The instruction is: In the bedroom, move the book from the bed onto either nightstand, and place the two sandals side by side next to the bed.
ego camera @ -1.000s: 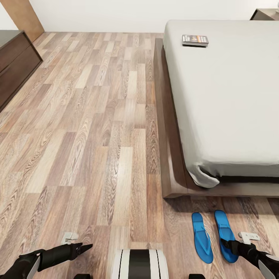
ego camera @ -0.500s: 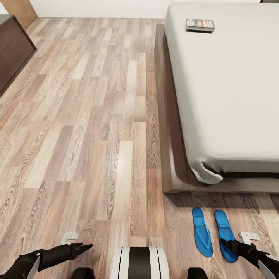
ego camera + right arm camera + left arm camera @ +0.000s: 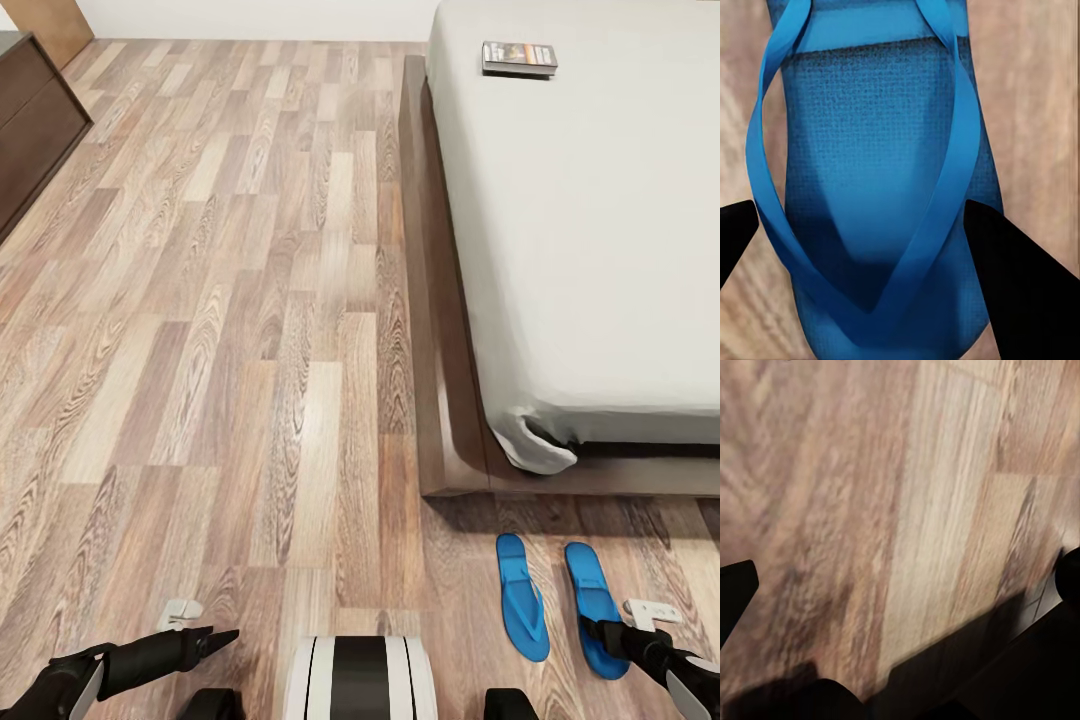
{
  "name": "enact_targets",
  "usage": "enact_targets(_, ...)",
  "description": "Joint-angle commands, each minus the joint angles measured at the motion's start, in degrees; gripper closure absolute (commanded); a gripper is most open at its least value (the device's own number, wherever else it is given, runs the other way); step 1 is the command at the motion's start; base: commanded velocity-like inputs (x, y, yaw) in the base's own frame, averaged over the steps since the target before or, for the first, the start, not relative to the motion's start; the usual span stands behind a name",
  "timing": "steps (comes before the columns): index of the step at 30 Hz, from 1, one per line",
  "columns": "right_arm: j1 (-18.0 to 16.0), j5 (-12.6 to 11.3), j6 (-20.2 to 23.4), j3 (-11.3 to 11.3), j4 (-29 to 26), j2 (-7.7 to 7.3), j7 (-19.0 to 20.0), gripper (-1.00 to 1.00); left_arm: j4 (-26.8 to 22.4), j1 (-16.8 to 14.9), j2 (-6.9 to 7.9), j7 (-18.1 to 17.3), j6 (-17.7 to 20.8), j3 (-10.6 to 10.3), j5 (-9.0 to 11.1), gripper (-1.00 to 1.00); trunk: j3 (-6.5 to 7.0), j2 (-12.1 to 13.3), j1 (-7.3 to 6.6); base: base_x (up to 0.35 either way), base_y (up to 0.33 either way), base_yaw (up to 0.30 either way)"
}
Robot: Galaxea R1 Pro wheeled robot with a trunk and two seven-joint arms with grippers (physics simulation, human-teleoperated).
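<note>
Your right claw [image 3: 598,632] has shifted with the right sandal [image 3: 596,607], widening its gap from the left sandal [image 3: 522,596]; fingers open astride it. Left claw [image 3: 215,638]: open and empty over bare floor. Book [image 3: 518,57] remains on the bed [image 3: 600,230].

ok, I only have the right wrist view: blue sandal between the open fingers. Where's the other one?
Observer: The left sandal lies on the floor beside the right sandal, roughly parallel, with a gap between them. Both are just off the foot of the bed.
Operator: Book?
Observer: The book lies flat on the mattress, far end, near the bed's left edge.
Operator: Left arm?
Observer: The left end effector hangs over bare floor, open, with nothing between its fingers.
</note>
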Motion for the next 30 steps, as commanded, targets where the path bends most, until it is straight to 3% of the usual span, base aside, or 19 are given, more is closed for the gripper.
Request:
enact_targets(1, 0.0, -0.6, -0.2, 0.5, 0.1, -0.05, 0.1, 1.0, -0.1, 0.0, -0.06, -0.4, 0.6, 0.5, -0.5, -1.0, -0.03, 0.0, -0.01, 0.0, 0.0, 0.0)
enact_targets(30, 0.0, -0.6, -0.2, 0.6, 0.1, -0.05, 0.0, 1.0, -0.1, 0.0, -0.06, -0.3, 0.6, 0.5, -0.5, -1.0, -0.03, 0.0, -0.01, 0.038, 0.065, 0.0)
